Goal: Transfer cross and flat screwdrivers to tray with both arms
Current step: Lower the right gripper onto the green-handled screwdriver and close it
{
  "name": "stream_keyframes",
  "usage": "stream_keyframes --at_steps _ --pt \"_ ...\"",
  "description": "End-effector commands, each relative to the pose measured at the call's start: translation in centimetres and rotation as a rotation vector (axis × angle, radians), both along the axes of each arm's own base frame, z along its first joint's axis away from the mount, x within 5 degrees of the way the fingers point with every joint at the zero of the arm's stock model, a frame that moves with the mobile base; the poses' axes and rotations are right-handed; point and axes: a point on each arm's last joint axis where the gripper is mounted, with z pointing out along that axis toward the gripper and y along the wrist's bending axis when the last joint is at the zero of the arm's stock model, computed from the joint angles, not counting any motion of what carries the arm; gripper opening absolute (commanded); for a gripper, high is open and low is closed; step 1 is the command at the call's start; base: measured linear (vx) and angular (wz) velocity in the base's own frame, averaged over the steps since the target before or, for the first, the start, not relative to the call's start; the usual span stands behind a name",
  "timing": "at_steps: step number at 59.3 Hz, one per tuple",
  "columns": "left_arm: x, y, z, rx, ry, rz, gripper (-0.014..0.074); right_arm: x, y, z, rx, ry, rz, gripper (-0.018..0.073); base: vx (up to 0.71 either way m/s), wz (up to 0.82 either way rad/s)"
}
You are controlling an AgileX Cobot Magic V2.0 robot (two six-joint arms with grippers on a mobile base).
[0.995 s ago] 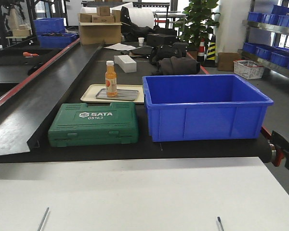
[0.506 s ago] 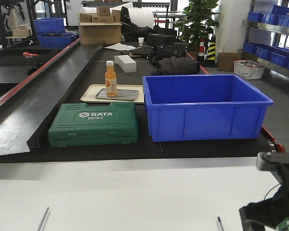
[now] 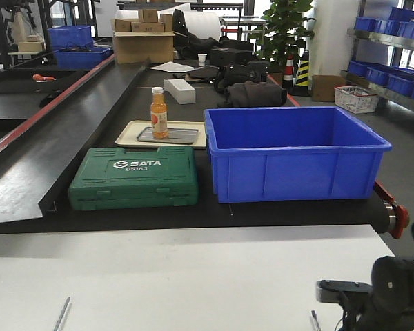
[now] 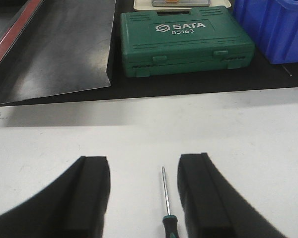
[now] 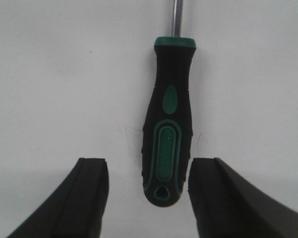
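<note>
In the left wrist view a screwdriver (image 4: 165, 198) with a thin steel shaft and black-green handle lies on the white table, tip pointing away. It sits beyond the spread fingers of my open left gripper (image 4: 144, 193), nearer the right finger (image 4: 201, 193), untouched. In the right wrist view the other screwdriver's handle (image 5: 169, 134) lies on the table with its butt end between the fingers of my open right gripper (image 5: 148, 193). The front view shows both shaft tips (image 3: 62, 312) (image 3: 315, 321) and the right arm (image 3: 383, 296) low at the bottom right. No tray is in view on the white table.
Beyond the white table (image 3: 193, 276) stand a green SATA case (image 3: 134, 177) and a big blue bin (image 3: 293, 152). Behind them a beige tray (image 3: 127, 134) holds a small shiny steel tray (image 3: 179, 136) and an orange bottle (image 3: 159, 114). A dark sloping sheet (image 3: 62, 131) runs along the left.
The right arm came in from the right edge, swung over the table's right corner, and now sits lower over the right screwdriver. The screwdrivers have not moved.
</note>
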Motion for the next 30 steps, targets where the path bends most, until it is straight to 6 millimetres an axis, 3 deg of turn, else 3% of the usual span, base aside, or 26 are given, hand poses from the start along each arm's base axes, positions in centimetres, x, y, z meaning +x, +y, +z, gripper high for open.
stream_keyframes --at_steps 1,19,30 --pt "0.1 0.0 1.9 -0.019 -0.106 0.004 0.0452 0.9 0.3 1.1 -0.016 -0.089 -0.015 0.0431 0.0 0.0" --pt "-0.1 0.0 1.6 -0.018 -0.067 0.004 0.0452 2.3 0.4 0.8 -0.017 -0.118 -0.027 0.0431 0.0 0.0" --pt "0.0 0.0 1.6 -0.018 -0.068 0.004 0.0452 2.7 0.5 -0.7 -0.031 -0.041 -0.024 0.0431 0.0 0.0"
